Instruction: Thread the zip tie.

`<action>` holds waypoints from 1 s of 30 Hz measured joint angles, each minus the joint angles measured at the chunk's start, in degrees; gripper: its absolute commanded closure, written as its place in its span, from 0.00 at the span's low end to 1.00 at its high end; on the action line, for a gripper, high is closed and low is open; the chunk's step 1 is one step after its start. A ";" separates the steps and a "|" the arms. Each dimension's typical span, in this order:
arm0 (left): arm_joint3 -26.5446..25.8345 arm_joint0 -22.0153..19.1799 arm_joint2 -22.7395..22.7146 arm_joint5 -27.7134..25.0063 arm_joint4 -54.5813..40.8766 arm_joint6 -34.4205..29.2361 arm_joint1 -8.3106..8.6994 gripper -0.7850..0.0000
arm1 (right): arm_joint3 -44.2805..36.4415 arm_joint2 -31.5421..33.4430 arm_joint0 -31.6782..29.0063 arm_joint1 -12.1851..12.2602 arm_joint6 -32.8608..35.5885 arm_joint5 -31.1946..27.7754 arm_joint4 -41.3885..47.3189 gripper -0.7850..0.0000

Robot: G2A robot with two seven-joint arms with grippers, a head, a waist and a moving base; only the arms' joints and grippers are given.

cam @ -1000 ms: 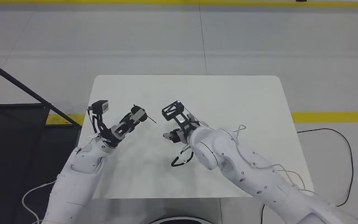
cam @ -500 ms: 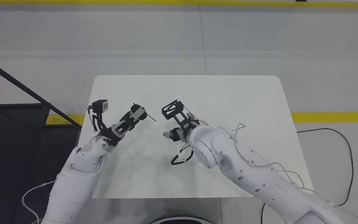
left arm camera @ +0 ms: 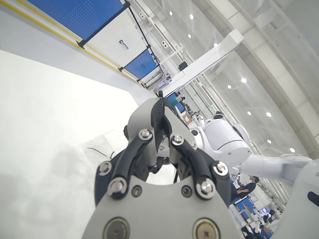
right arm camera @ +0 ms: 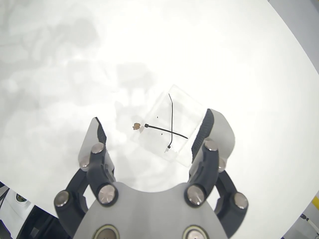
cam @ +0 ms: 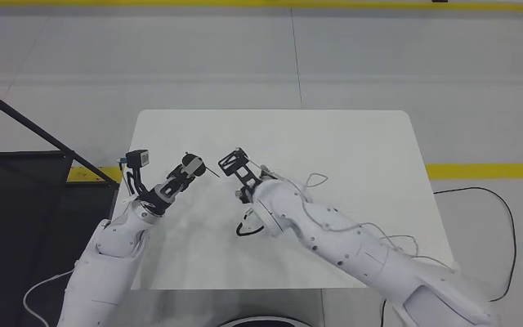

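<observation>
Lettering on blue wall panel (left arm camera: 62, 6)

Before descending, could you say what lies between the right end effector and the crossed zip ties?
Right wrist view: nothing between end effector and zip ties.

The right gripper (right arm camera: 153, 119) hangs over the white table (right arm camera: 211, 38) with its fingers spread wide apart. Between them lies a clear plastic sheet (right arm camera: 183, 105) carrying 2 black ties that cross: one zip tie (right arm camera: 159, 128) and the other zip tie (right arm camera: 172, 110). A small brown scrap (right arm camera: 136, 125) sits just beside the first tie's head.
</observation>
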 measured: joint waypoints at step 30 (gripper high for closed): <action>0.49 -0.14 -0.10 -0.15 -0.45 0.52 0.27 1.00 | 6.84 1.83 -2.01 -6.08 6.88 1.56 -8.69 0.57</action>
